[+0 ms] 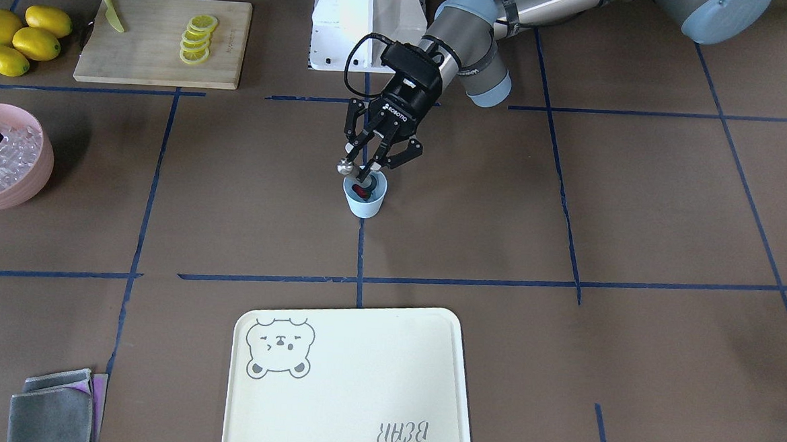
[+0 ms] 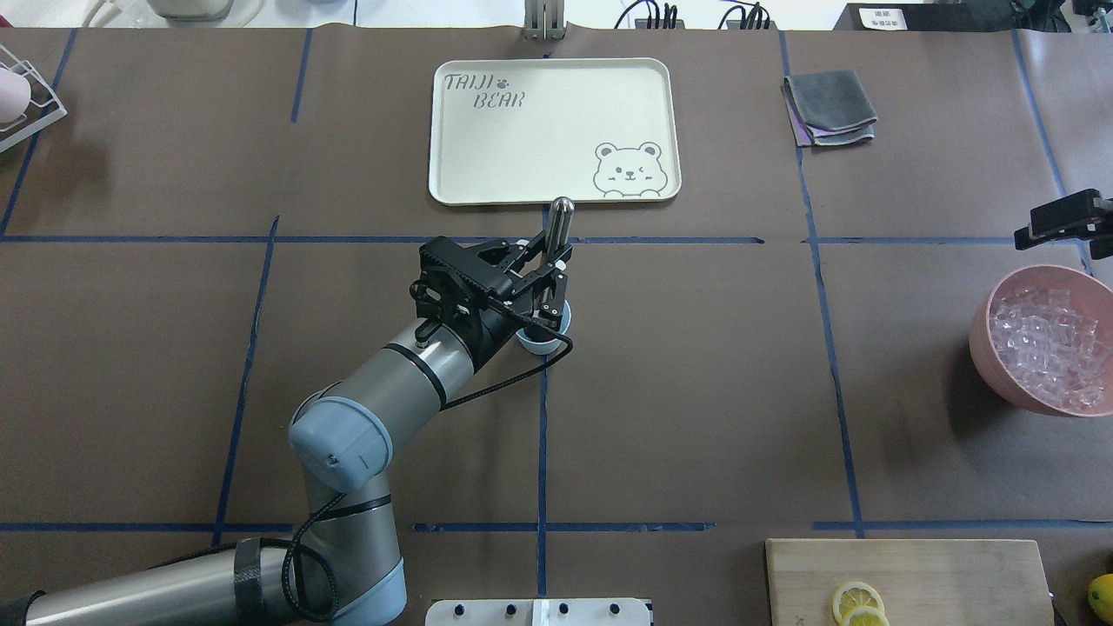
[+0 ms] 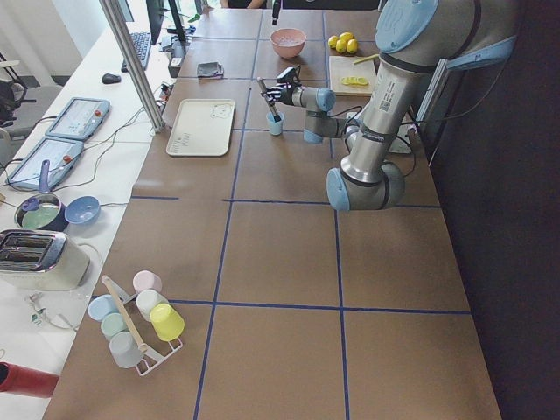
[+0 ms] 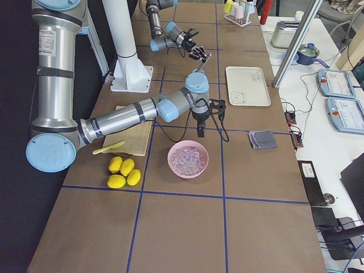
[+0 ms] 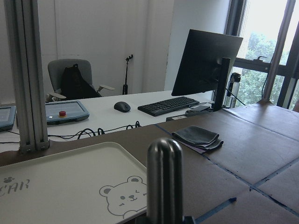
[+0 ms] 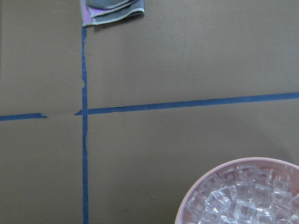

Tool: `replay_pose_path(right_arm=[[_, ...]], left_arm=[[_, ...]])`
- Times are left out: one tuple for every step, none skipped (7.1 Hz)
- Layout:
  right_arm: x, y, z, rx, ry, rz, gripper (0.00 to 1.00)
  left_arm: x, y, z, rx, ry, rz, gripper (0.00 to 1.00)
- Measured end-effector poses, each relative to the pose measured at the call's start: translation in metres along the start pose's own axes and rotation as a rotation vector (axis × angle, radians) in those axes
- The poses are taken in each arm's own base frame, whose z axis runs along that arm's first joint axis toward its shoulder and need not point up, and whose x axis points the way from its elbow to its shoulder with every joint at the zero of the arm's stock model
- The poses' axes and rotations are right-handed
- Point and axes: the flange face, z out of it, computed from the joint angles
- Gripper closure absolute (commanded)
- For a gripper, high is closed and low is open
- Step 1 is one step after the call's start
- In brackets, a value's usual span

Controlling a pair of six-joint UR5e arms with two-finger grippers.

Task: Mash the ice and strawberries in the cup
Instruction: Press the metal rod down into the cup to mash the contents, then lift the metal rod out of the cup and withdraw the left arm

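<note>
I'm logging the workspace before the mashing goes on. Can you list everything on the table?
cup: one, light blue, table centre
strawberry: one, red, inside the cup
muddler: one, silver, standing in the cup
ice cubes: many, clear, in the bowl
bowl: one, pink, robot's right end
tray: one, cream with bear print, far side from robot
cloths: folded stack, grey, beside the tray
cutting board: one, wooden, near robot's right
lemon slices: several, yellow, on the board
knife: one, yellow-green, board's corner
lemons: four, yellow, beside the board
cup rack: one, pastel cups, robot's left end
left gripper: shut on the muddler
right gripper: above the bowl, jaws open
</note>
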Motion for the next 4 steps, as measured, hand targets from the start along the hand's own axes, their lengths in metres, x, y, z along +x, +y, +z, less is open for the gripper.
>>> replay_pose_path(right_arm=[[0.000,0.000,0.000,0.000,0.000,0.000,0.00],[0.000,0.000,0.000,-0.001,0.000,0.001,0.00],[0.000,0.000,0.000,-0.001,0.000,0.002,0.00],[0.001,0.000,0.000,-0.001,0.000,0.003,0.00]], left_arm=[[0.010,-0.018,-0.001,0.024,0.016,0.004,0.99],[0.022,-0.046,-0.007,0.048,0.029,0.029,1.00],[0.031,-0.072,-0.013,0.043,0.022,0.061,1.00],[0.036,-0.096,-0.020,0.018,0.000,0.092,1.00]])
